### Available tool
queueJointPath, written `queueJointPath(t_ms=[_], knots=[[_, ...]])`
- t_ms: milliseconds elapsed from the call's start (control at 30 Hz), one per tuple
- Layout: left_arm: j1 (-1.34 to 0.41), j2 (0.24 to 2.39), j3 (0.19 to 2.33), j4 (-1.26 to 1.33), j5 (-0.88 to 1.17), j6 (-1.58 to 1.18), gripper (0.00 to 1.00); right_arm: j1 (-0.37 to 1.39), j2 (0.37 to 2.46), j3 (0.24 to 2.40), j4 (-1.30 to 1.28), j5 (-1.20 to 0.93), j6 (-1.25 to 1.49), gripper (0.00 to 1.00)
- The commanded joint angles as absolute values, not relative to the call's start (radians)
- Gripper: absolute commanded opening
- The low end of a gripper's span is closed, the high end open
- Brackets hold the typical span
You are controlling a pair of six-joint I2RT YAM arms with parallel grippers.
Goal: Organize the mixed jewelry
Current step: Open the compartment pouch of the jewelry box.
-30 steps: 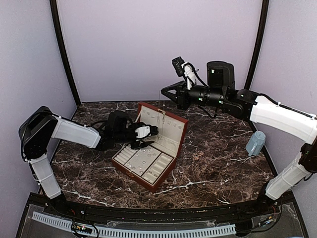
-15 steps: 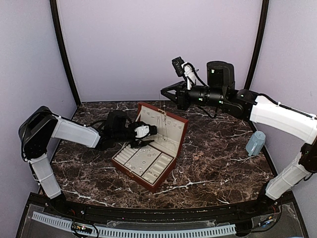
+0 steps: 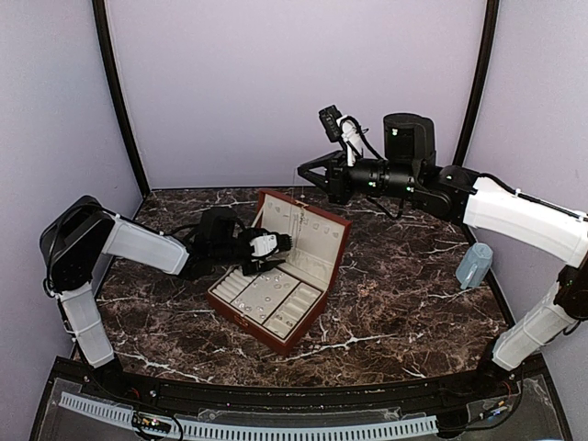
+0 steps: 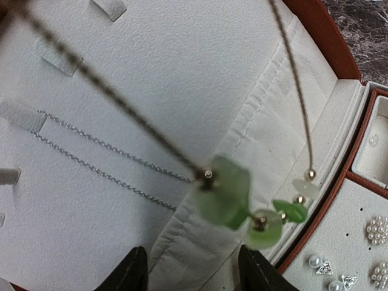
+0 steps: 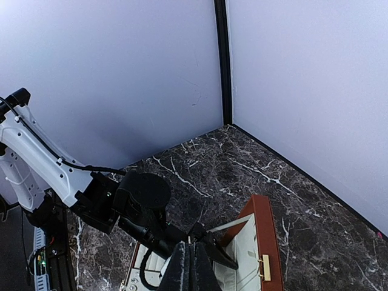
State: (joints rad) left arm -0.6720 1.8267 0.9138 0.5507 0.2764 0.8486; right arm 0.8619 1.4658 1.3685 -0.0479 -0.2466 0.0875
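My right gripper [image 5: 189, 262] hangs high above the box, shut on the thin chain of a necklace. The chain [image 3: 300, 204] drops in front of the open lid and ends in pale and bright green stones [image 4: 224, 191], blurred in the left wrist view. My left gripper [image 4: 194, 273] stands open just below the stones, facing the cream lid lining, with nothing between its dark fingertips [image 4: 134, 270]. The reddish-brown box [image 3: 317, 305] lies open mid-table. A silver chain [image 4: 103, 160] hangs on the lid's tabs. Pearl studs [image 4: 377, 229] and small triangular studs [image 4: 324, 265] sit in the tray.
A pale blue cup-like thing [image 3: 474, 265] stands on the dark marble table [image 3: 404, 312] at the right. Lilac walls with black posts close off the back and sides. The left arm [image 5: 142, 194] reaches in from the box's left side.
The left arm has shifted slightly and its jaws have narrowed a little. The right gripper and the hanging necklace stay where they were.
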Motion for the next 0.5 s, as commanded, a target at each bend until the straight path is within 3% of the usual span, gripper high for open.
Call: queueJointPath(t_ms=[0,467], knots=[[-0.664,1.847,0.919,0.533,0.253,0.837,0.53,0.871,1.462,1.368,-0.005,-0.257,0.095,0.0],[-0.663,1.854,0.907,0.533,0.22,0.862,0.27,0.871,1.487,1.389,-0.005,-0.192,0.081,0.0]])
